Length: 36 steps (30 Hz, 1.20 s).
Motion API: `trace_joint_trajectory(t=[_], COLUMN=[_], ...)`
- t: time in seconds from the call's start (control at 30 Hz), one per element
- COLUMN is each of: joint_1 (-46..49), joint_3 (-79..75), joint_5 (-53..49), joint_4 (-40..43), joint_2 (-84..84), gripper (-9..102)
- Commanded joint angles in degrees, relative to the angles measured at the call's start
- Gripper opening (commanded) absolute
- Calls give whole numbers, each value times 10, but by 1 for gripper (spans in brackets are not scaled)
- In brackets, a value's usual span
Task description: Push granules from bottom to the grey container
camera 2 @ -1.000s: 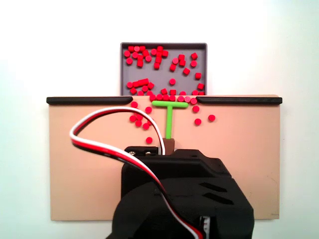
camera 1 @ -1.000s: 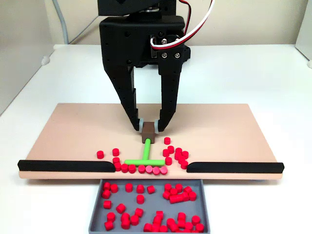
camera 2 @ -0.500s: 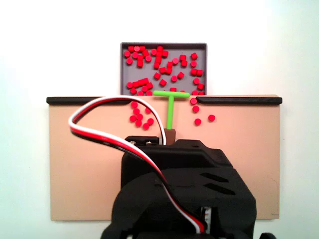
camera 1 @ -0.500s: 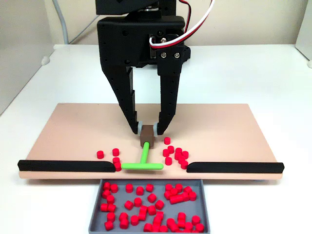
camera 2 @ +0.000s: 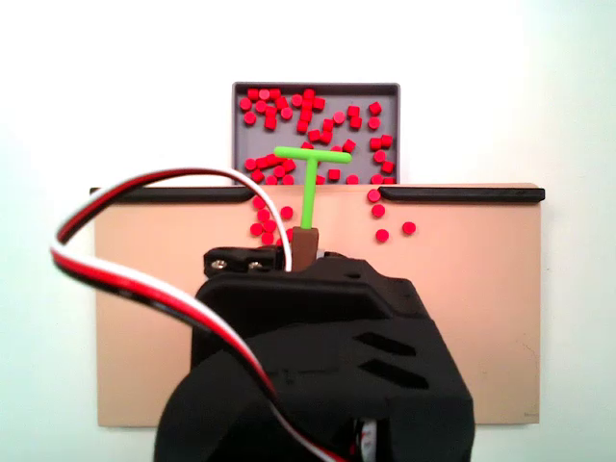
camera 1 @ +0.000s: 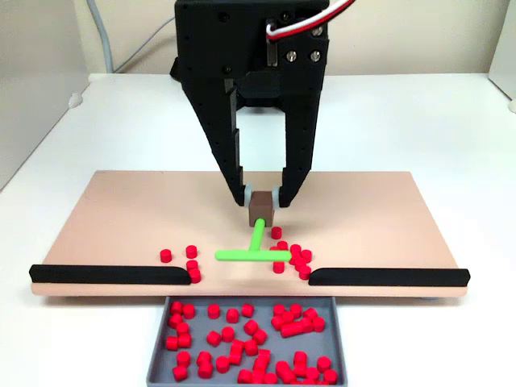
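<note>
My gripper (camera 1: 262, 198) is shut on the brown block (camera 1: 261, 210) at the top of the green T-shaped pusher (camera 1: 253, 255). The pusher hangs tilted, just above the tan board (camera 1: 121, 218) near the gap between the black strips. Red granules lie on the board in a small left group (camera 1: 192, 253) and a denser right group (camera 1: 295, 256). Many more granules (camera 1: 242, 339) lie inside the grey container (camera 1: 159, 343) below the board's front edge. In the fixed view from above, the pusher's bar (camera 2: 311, 154) shows over the grey container (camera 2: 316, 86), and loose granules (camera 2: 266, 223) remain on the board.
Two black strips (camera 1: 105, 274) (camera 1: 387, 276) line the board's front edge, with a gap between them over the container. The arm's black body (camera 2: 318, 375) and its red-white cable (camera 2: 144, 279) cover the middle of the board (camera 2: 481, 308). White table surrounds everything.
The pusher swept a row of granules through the gap into the container. Since then my gripper has risen and moved slightly right, still holding the pusher, now tilted.
</note>
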Motion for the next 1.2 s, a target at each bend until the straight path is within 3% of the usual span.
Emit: trace_joint_trajectory(t=[0.0, 0.43, 1.17], joint_1=[-4, 17, 11], joint_3=[-7, 186, 231], joint_5=[-4, -93, -18], joint_4=[25, 57, 57], joint_2=[59, 236, 262], gripper=[0, 0, 0])
